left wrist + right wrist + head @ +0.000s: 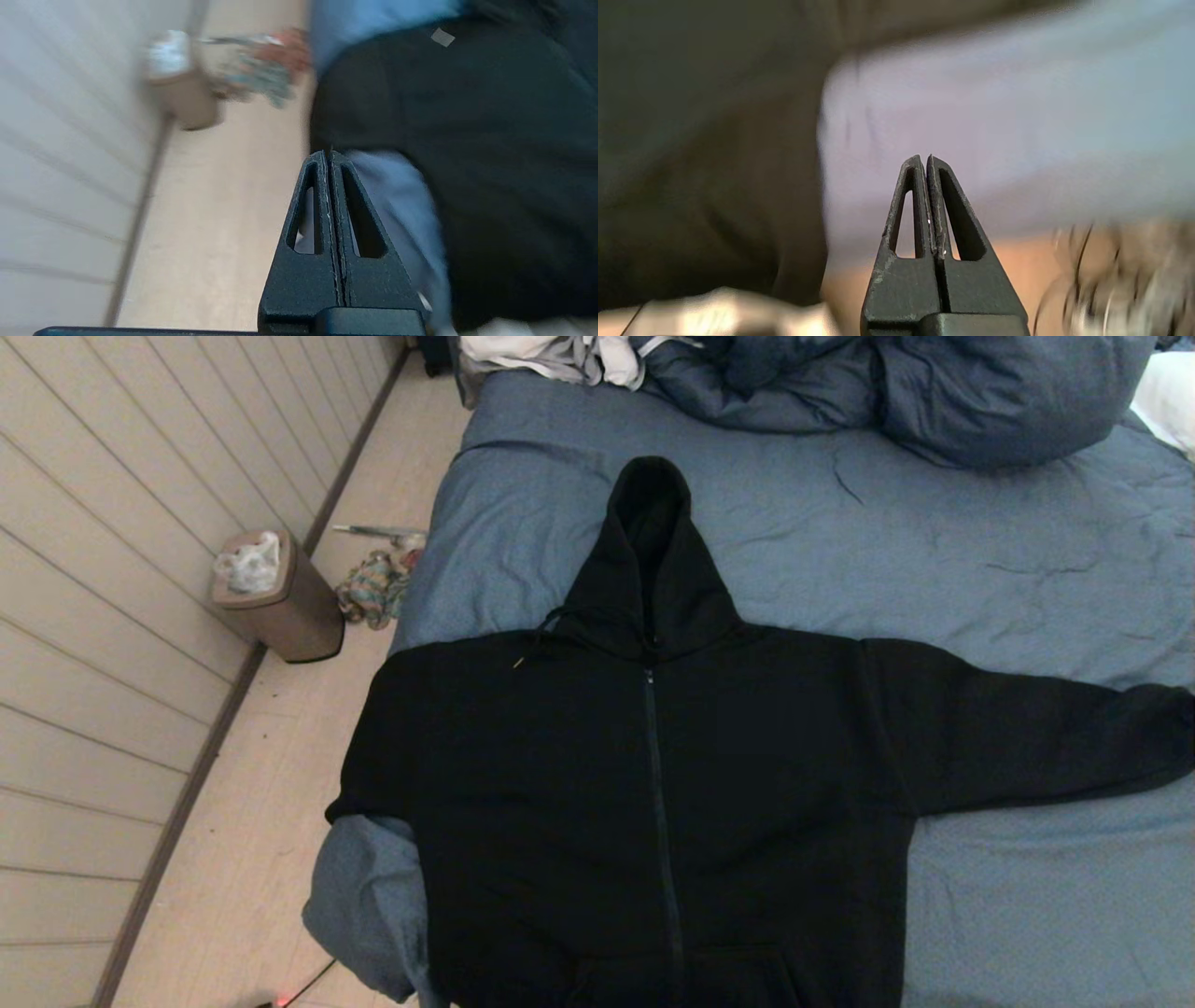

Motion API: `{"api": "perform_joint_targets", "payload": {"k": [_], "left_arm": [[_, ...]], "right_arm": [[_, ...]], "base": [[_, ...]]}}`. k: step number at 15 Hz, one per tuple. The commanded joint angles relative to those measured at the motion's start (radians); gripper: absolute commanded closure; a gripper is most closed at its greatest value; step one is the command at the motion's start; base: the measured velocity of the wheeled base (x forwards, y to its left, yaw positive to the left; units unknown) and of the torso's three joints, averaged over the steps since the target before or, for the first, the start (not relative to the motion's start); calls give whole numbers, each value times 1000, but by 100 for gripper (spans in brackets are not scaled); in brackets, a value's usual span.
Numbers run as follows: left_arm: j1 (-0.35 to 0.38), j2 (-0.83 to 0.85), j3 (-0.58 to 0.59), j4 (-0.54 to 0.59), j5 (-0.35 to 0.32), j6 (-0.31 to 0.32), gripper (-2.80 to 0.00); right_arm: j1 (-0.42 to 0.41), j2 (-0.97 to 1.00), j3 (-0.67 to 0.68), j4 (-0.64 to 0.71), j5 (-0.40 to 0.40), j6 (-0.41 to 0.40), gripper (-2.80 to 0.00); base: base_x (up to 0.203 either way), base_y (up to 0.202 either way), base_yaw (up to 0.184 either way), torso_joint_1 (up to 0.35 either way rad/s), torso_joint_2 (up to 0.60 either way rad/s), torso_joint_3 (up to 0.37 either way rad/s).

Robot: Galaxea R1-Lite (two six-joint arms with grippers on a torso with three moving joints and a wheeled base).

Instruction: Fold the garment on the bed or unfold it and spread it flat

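Two grippers, both closed on nothing, neither showing in the head view. Going left to right.

Far left: panelled wall, then a small tan bin [280, 602] with a white bag in it, on the pale floor. Beside it a multicoloured cloth heap [373, 588], just off the bed's left edge.

Left gripper [330, 154]: fingers pressed together, empty, hanging over the floor by the near left corner of the bed [980, 523], apart from the fabric.

Garment [653, 784]: black zip hoodie, front up, zipper closed, lying flat on the blue-grey sheet at the near left part of the bed. Hood points away toward the far end. Its left sleeve is not laid out; that side hangs at or over the mattress edge. Its right sleeve stretches flat toward the right edge of the picture. Hem runs out of view at the bottom.

Right gripper [928, 158]: fingers together, empty, hovering over bare sheet just beside the hoodie's right side, not touching.

Far end: white and grey cloth [560, 359] and a puffy blue-grey duvet [915, 392], well apart from the hoodie.

Step, my judgement: the hoodie is already mostly spread, so folding looks like the job, and it is not yet begun. Next move calls for opening the fingers, coming down on a sleeve or side edge, pinching the thick fabric and carrying it across the zipper line. The hanging left side needs lifting back onto the bed first.

Writing: none readable. A small pale patch [442, 37] shows on the black fabric in the left wrist view; too blurred to tell what it is.
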Motion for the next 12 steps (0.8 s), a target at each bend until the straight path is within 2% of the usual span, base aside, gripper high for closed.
{"api": "perform_joint_targets", "payload": {"k": [1,2,3,4,5,6,7,8,9,12], "left_arm": [[1,3,1,20,9,-19,0],[0,3,-14,97,-4,-24,0],[0,3,-44,213,-17,-27,0],[0,3,-83,325,-22,-36,0],[0,3,-93,354,17,-44,0],[0,3,-84,315,119,-47,0],[0,3,-63,226,195,-50,0],[0,3,-39,141,212,-51,0],[0,3,-19,89,215,-47,0],[1,3,-2,32,112,-14,0]], "right_arm": [[0,4,63,-224,-13,-81,0],[0,4,86,-288,-13,-153,0],[0,4,91,-292,-4,-183,0],[0,4,90,-284,22,-183,0],[0,4,86,-264,59,-178,0],[0,4,81,-236,76,-173,0],[0,4,77,-223,79,-168,0],[0,4,77,-224,79,-148,0],[0,4,78,-229,76,-127,0],[0,4,94,-292,68,-150,0]], "base": [[0,0,0,0,0,0],[0,0,0,0,0,0],[0,0,0,0,0,0],[0,0,0,0,0,0],[0,0,0,0,0,0],[0,0,0,0,0,0],[0,0,0,0,0,0],[0,0,0,0,0,0],[0,0,0,0,0,0],[0,0,0,0,0,0]]}}
